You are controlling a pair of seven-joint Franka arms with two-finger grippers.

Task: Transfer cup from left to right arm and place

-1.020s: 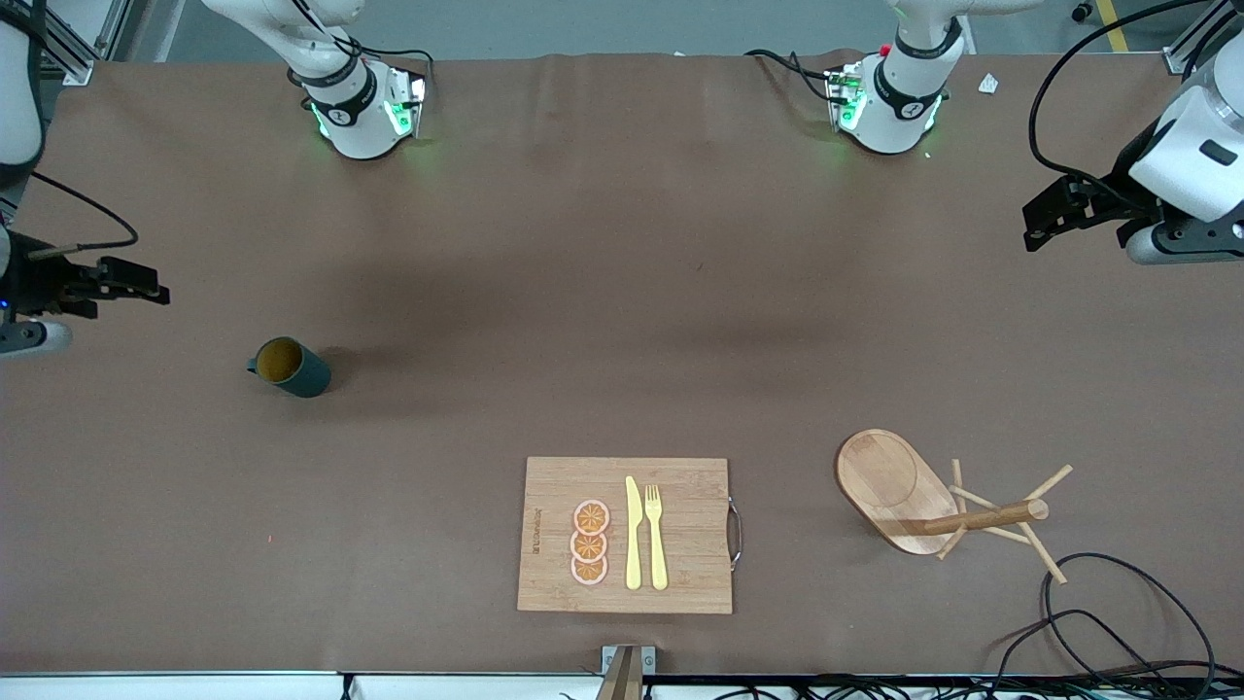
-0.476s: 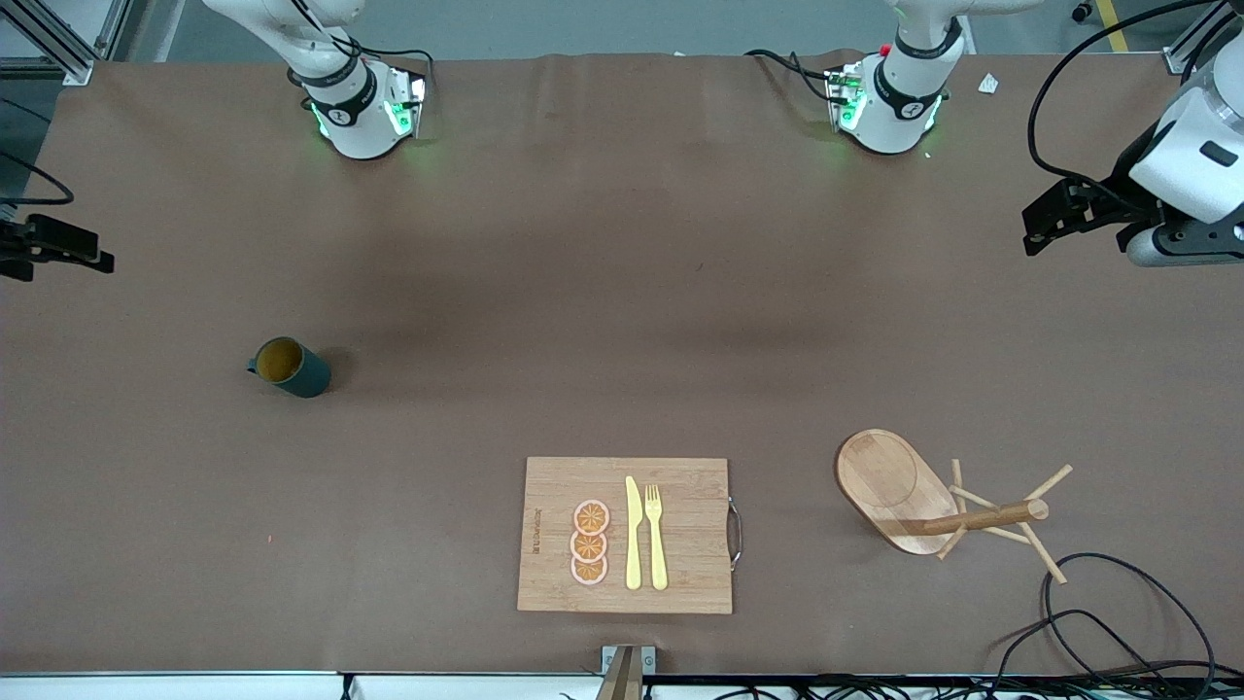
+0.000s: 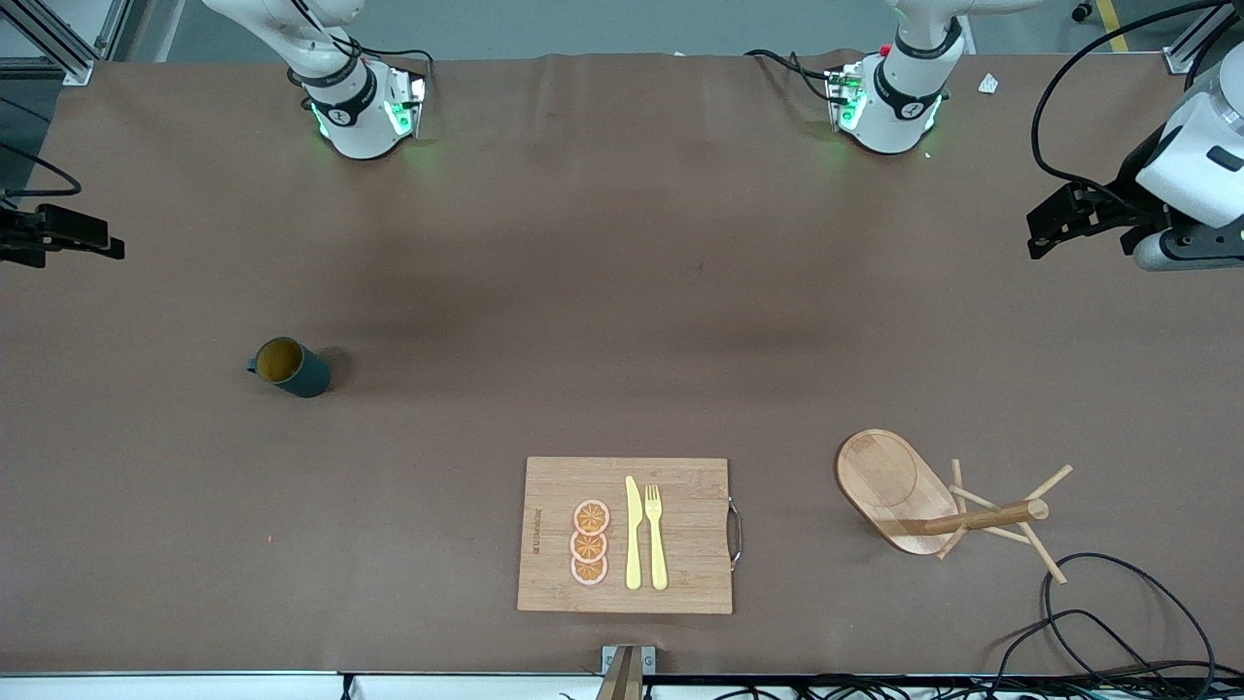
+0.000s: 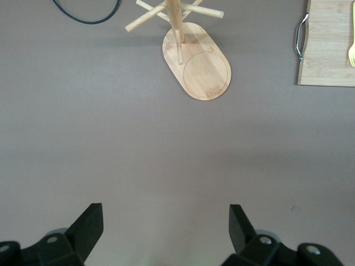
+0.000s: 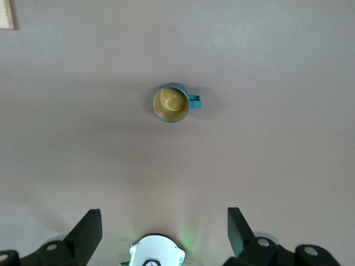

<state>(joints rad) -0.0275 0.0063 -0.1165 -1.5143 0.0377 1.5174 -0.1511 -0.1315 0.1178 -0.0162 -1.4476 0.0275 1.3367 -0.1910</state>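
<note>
The cup (image 3: 289, 367), a dark teal mug with a gold inside and a side handle, stands upright on the brown table toward the right arm's end. In the right wrist view the cup (image 5: 171, 103) sits well apart from the right gripper (image 5: 165, 221), which is open and holds nothing. My right gripper (image 3: 105, 238) hovers at the table's edge at its own end. The left gripper (image 3: 1045, 226) hangs over the left arm's end of the table. In its wrist view the left gripper (image 4: 165, 221) is open with only bare table between its fingers.
A wooden mug tree (image 3: 914, 501) on an oval base stands toward the left arm's end, seen too as the mug tree (image 4: 197, 55). A cutting board (image 3: 695, 525) with a yellow knife, fork and orange slices lies near the front camera. Black cables (image 3: 1118, 622) trail beside the mug tree.
The right gripper has drawn back from the cup toward its end of the table. The left gripper has shifted slightly. The cup has not moved.
</note>
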